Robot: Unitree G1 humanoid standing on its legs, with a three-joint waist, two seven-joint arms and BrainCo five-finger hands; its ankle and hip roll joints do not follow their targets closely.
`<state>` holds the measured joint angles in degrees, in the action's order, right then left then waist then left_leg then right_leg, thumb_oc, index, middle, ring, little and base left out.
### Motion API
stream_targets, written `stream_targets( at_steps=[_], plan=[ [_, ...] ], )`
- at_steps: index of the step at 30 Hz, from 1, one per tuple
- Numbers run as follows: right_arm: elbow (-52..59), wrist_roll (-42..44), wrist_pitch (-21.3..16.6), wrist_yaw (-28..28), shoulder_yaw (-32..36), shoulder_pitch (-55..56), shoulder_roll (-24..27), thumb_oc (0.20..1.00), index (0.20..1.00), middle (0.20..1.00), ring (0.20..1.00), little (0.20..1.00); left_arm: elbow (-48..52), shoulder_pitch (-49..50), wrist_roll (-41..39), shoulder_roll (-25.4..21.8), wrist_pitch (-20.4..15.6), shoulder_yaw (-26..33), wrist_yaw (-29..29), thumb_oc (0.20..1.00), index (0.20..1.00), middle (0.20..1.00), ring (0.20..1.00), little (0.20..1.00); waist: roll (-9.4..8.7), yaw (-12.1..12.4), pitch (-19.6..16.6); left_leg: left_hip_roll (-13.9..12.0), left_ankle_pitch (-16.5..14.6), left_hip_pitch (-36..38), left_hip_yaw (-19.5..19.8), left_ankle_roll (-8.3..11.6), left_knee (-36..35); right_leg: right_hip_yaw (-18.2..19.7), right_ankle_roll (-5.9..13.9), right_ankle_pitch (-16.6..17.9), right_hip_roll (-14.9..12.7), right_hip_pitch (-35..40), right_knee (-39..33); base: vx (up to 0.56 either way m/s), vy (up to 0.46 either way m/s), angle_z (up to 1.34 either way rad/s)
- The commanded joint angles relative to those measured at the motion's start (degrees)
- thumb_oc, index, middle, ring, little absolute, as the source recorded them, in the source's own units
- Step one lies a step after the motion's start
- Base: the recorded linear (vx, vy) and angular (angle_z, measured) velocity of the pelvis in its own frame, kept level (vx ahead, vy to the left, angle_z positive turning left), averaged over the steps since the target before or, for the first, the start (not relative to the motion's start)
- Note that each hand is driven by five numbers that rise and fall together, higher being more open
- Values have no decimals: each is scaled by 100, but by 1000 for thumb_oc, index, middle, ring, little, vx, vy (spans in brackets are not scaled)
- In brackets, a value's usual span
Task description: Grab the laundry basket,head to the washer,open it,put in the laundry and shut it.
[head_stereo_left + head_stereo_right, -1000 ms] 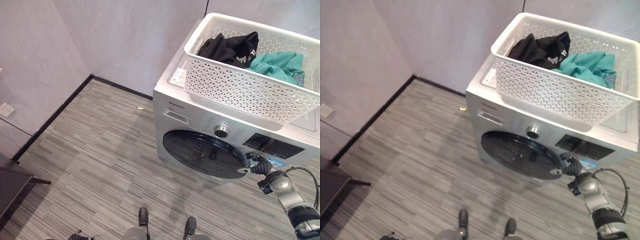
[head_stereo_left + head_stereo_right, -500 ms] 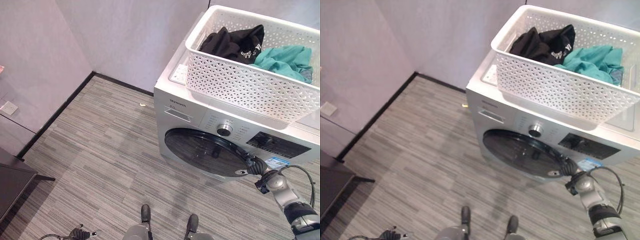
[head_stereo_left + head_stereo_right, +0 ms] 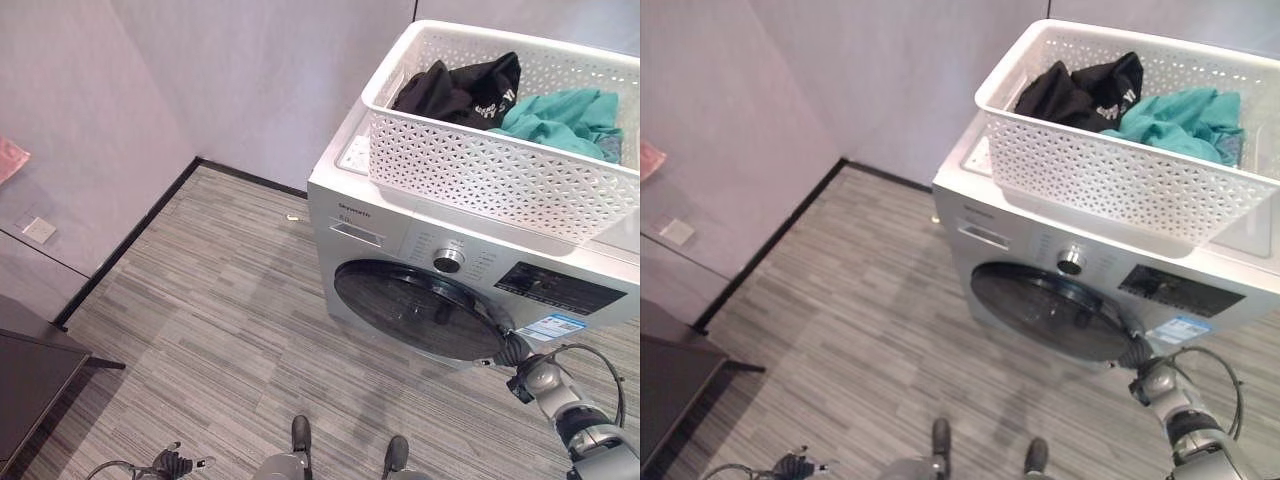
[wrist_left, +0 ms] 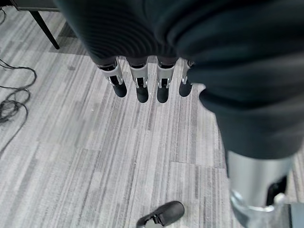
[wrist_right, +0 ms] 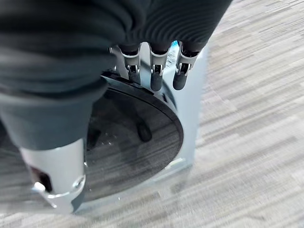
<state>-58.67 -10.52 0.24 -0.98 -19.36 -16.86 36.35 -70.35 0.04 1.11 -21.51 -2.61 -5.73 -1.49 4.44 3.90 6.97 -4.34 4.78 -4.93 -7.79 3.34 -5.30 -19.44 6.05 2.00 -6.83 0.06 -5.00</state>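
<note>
1. Sitting on top of the washer [image 3: 400, 225], the white laundry basket [image 3: 480, 170] holds black and teal clothes, well above the right hand's fingers.
2. The washer's round dark door [image 5: 137, 137] lies just beyond the right hand [image 5: 156, 71], whose straight fingers reach its rim at the edge.
3. The left hand [image 4: 142, 80] hangs relaxed, fingers straight, over the striped grey floor [image 4: 95, 156].

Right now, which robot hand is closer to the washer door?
Right. The right hand is at the door's edge; the left hand hangs apart over the floor.
</note>
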Motion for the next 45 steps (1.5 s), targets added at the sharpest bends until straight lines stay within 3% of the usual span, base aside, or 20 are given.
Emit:
stream_targets(
  at_steps=[1, 4, 6, 11, 16, 17, 18, 19, 26, 28, 34, 36, 38, 40, 45],
  plan=[
    [-549, -206, -151, 371, -569, 38, -610, 1000, 1000, 1000, 1000, 1000, -350, -161, 113, -3, -54, -211, -59, 1000, 1000, 1000, 1000, 1000, -61, 237, -169, -63, -40, -23, 112, 237, 30, 195, 216, 178, -238, -236, 0, 8, -10, 14],
    [-878, -175, -103, 271, -457, 123, -814, 1000, 1000, 1000, 1000, 1000, -406, -127, 131, 44, -42, -216, -63, 1000, 1000, 1000, 1000, 1000, -17, 268, -209, -45, -33, -32, 142, 235, 30, 161, 215, 167, -253, -227, 0, 1, 6, 9],
    [-1016, -171, -73, 199, -413, 111, -902, 200, 200, 200, 200, 200, -422, -117, 135, 56, -39, -217, -77, 1000, 1000, 1000, 1000, 1000, 14, 294, -213, -30, -26, -57, 159, 234, 30, 149, 221, 175, -265, -248, 0, -25, 6, 3],
    [-999, 20, -90, 129, -463, 278, -1450, 200, 200, 200, 200, 200, -418, -82, 85, 257, -42, -265, -156, 1000, 1000, 1000, 1000, 1000, 127, 329, -215, 7, -15, -67, 207, 223, 30, 88, 217, 164, -296, -200, 0, -25, 24, 7],
    [-592, -80, -209, 206, -1067, 363, -2053, 200, 200, 200, 200, 200, -213, -57, 63, 321, -106, -357, -276, 1000, 1000, 1000, 1000, 1000, 158, 452, -270, 27, -5, -31, 287, 236, 30, -52, 209, 134, -328, -67, 0, -8, 7, 5],
    [-593, -80, -208, 206, -1067, 360, -2054, 266, 266, 266, 266, 266, -211, -58, 63, 321, -105, -356, -276, 1000, 1000, 1000, 1000, 1000, 155, 447, -282, 31, 10, -54, 292, 232, 30, -56, 209, 146, -332, -87, 0, -28, 16, 19],
    [-566, -142, -214, 224, -1208, 343, -2147, 592, 592, 592, 592, 592, -115, -46, 65, 319, -118, -386, -297, 1000, 1000, 1000, 1000, 1000, 156, 492, -293, 37, 14, -59, 325, 236, 30, -96, 208, 147, -343, -72, 0, -37, 19, 17],
    [-505, -241, -217, 199, -1389, 275, -2295, 1000, 1000, 1000, 1000, 1000, 84, -34, 49, 312, -155, -472, -339, 1000, 1000, 1000, 1000, 1000, 174, 582, -319, 43, 38, -95, 388, 248, 30, -169, 213, 147, -360, -55, 0, -36, 27, 16],
    [-333, -379, -239, 139, -1880, -125, -2693, 1000, 1000, 1000, 1000, 1000, 1307, 114, 23, 81, -266, -746, -375, 1000, 1000, 1000, 1000, 1000, 243, 963, -342, 144, 167, -289, 839, 292, 30, -577, 235, 136, -435, 71, 0, -46, 24, 34],
    [-337, -304, -229, 42, -1896, -349, -2780, 1000, 1000, 1000, 1000, 1000, 2246, 302, 28, -192, -320, -759, -384, 1000, 1000, 1000, 1000, 1000, 276, 1208, -315, 212, 208, -397, 1093, 315, 30, -784, 248, 117, -453, 122, 0, -64, 19, 75],
    [-463, -118, -216, -172, -1613, -659, -2786, 1000, 1000, 1000, 1000, 1000, 4399, 856, -268, -881, -403, -340, -62, 1000, 1000, 1000, 1000, 1000, 240, 1568, -284, 347, 266, -610, 1418, 364, 30, -1186, 291, 100, -512, 208, 0, -21, 32, 59],
    [-456, -91, -214, -177, -1573, -663, -2781, 1000, 1000, 1000, 1000, 1000, 4692, 938, -247, -1000, -400, -236, -11, 1000, 1000, 1000, 1000, 1000, 216, 1583, -283, 353, 263, -623, 1420, 367, 30, -1198, 297, 101, -517, 211, 0, 9, 29, 39],
    [-495, 1, -223, -203, -1383, -614, -2737, 1000, 1000, 1000, 1000, 1000, 5666, 1141, 18, -1342, -472, 214, -43, 1000, 1000, 1000, 1000, 1000, 138, 1662, -286, 373, 234, -636, 1411, 363, 30, -1214, 312, 109, -547, 216, 0, 30, 34, 30],
    [-524, 109, -239, -180, -1247, -396, -2664, 1000, 1000, 1000, 1000, 1000, 6078, 1164, -353, -1553, -594, 438, 117, 1000, 1000, 1000, 1000, 1000, 70, 1614, -289, 370, 197, -602, 1317, 362, 30, -1205, 332, 135, -574, 237, 0, 41, 49, 17],
    [-433, 175, -273, -58, -1113, 84, -2389, 1000, 1000, 1000, 1000, 1000, 5894, 943, -954, -1693, -709, 3, 554, 1000, 1000, 1000, 1000, 1000, 30, 1356, -307, 354, 129, -518, 1126, 324, 30, -1082, 362, 179, -617, 219, 0, 20, 48, -9]
  ],
)
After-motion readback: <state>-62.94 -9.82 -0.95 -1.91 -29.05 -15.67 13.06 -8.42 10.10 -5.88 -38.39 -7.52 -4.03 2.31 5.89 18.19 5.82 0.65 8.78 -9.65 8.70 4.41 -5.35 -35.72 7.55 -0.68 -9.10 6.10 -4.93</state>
